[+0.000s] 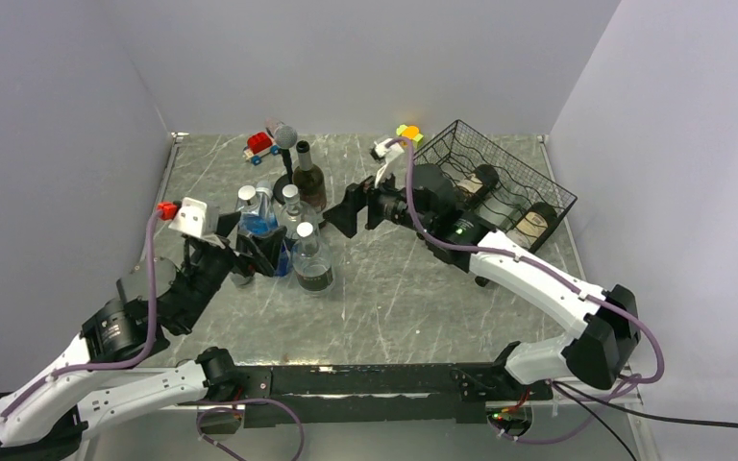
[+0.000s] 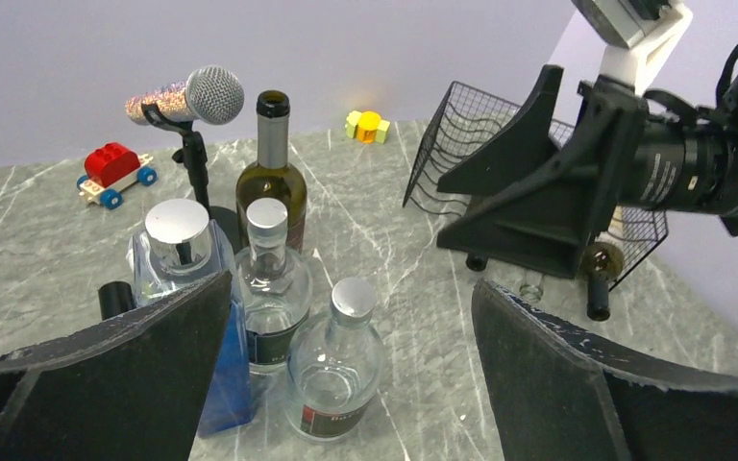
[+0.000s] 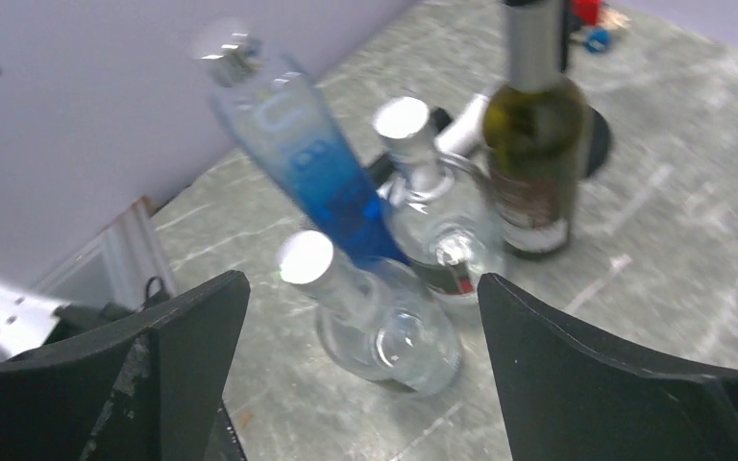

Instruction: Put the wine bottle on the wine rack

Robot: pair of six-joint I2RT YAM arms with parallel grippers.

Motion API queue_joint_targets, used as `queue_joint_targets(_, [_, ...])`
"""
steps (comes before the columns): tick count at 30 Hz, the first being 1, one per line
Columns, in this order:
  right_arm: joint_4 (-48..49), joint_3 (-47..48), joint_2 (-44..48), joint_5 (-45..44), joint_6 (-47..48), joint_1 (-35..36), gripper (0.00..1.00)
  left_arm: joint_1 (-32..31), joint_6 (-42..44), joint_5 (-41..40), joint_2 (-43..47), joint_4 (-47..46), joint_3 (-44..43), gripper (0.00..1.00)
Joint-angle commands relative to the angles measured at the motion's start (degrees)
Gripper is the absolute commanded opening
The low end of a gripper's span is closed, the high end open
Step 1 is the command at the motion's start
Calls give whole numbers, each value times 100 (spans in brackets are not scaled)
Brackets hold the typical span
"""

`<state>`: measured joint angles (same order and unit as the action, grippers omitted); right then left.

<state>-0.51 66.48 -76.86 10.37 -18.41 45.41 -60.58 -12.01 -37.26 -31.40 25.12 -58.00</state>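
Left arm [image 1: 130,382]: extends from near left corner of table [image 1: 394,303] toward the middle, held high. Left gripper [image 1: 261,252]: jaws spread wide, gripping nothing.
Right arm [image 1: 538,277]: rises from near right corner, elbow bent, wrist pointing left. Right gripper [image 1: 346,213]: jaws wide apart, gripping nothing.

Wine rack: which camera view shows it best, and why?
Top external: nearly the whole wine rack shows from above. Left wrist catches a good part of it, the middle blocked. Right wrist does not show it.

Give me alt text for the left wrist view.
Beyond the open left gripper, a dark wine bottle, two clear bottles and a blue bottle stand clustered on a marbled table. The open right gripper hangs before a black wire rack.
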Motion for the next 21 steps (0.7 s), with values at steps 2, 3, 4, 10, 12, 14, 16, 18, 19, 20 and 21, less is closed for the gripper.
queue_joint_targets(2, [782,489,-248,984,815,389,99,-24,-216,3,56,57,-529,99])
queue_joint_targets(3, [881,531,-315,935,969,470,100,-25,-219,45,91,88,-614,99])
queue_joint_targets(4, [978,590,-389,914,1118,547,100,-25,-207,104,121,123,-694,99])
queue_joint_targets(10, [1025,1530,-1384,989,1755,827,100,-24,-336,618,86,711,-1505,99])
queue_joint_targets(12, [998,1888,-1746,1046,1946,869,100,-24,-407,652,27,946,-1729,99])
queue_joint_targets(14, [881,2348,-2124,1137,2077,882,100,-25,-469,623,22,1097,-1833,99])
queue_joint_targets(16, [711,2709,-2449,1233,2197,889,100,-25,-523,609,82,1114,-1819,99])
queue_joint_targets(18, [555,2993,-2712,1395,2301,895,100,-25,-546,598,157,1060,-1750,99])
queue_joint_targets(19, [498,3099,-2823,1424,2337,903,100,-24,-549,592,206,1026,-1716,99])
queue_joint_targets(20, [432,3174,-2919,1441,2382,908,100,-24,-545,588,241,1002,-1685,99])
queue_joint_targets(21, [388,3242,-3040,1489,2434,908,100,-24,-535,581,275,979,-1660,99])
